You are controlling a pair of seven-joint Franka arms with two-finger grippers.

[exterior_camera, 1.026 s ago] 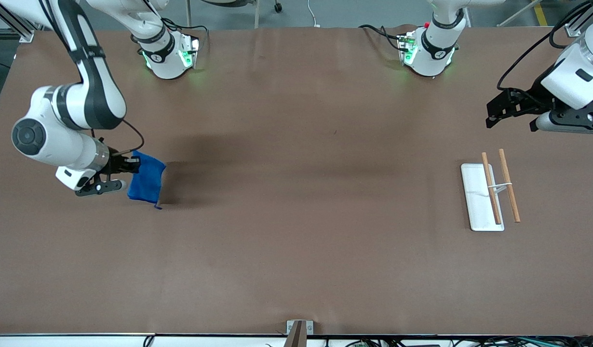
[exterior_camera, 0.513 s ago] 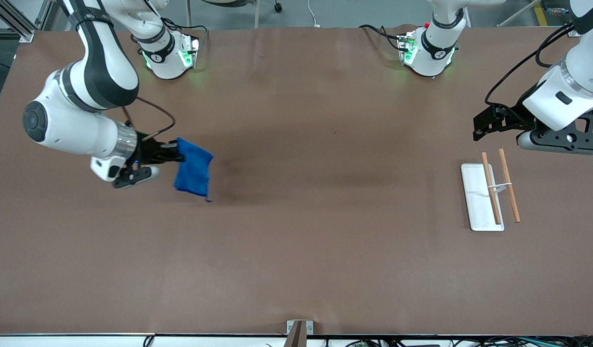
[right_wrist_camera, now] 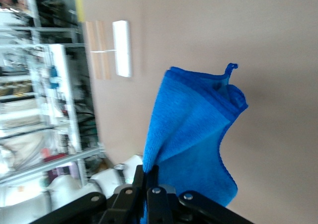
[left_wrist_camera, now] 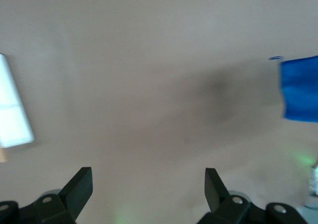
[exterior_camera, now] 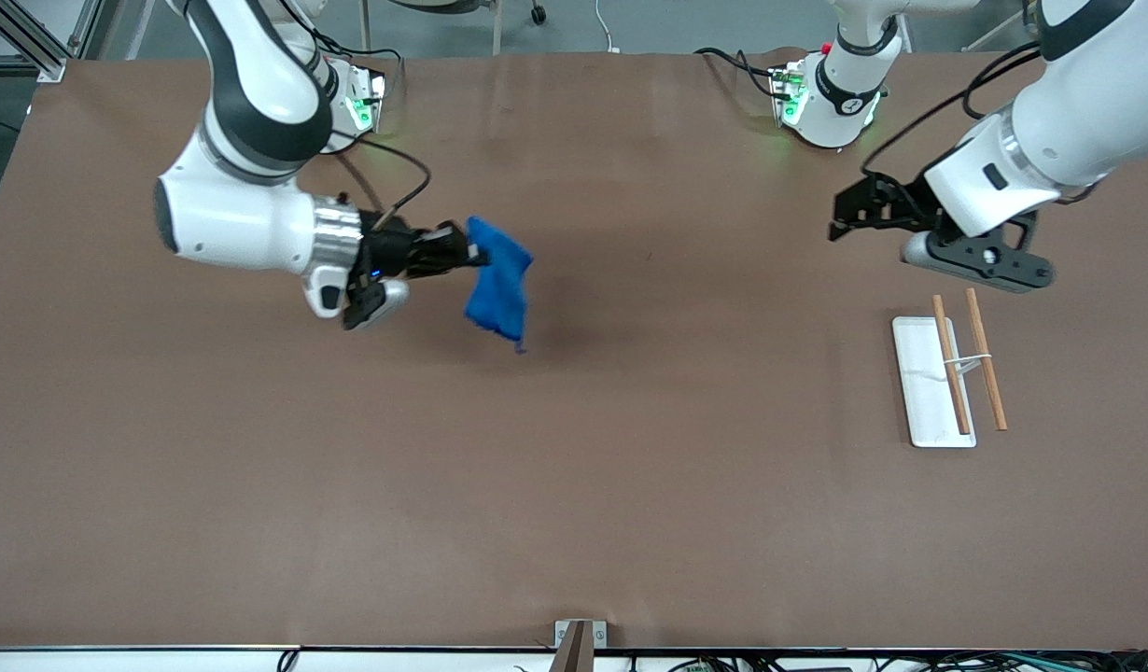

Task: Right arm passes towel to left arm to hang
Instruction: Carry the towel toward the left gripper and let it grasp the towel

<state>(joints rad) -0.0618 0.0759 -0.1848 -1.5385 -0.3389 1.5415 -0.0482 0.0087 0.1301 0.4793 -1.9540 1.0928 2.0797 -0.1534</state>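
Front view: the right arm's black two-finger gripper (exterior_camera: 469, 254) has its jaws pinched on one edge of the bright blue soft cloth towel (exterior_camera: 499, 289), which dangles in the air over the middle of the brown worktop (exterior_camera: 574, 485), long axis hanging down. The left arm's black gripper (exterior_camera: 840, 217) is still well apart, up toward the white rack tray (exterior_camera: 924, 392) end.

Left wrist view: jaws wide open, nothing in them; towel (left_wrist_camera: 299, 88) at the right edge.

Right wrist view: jaws closed tight on the towel (right_wrist_camera: 198, 139).
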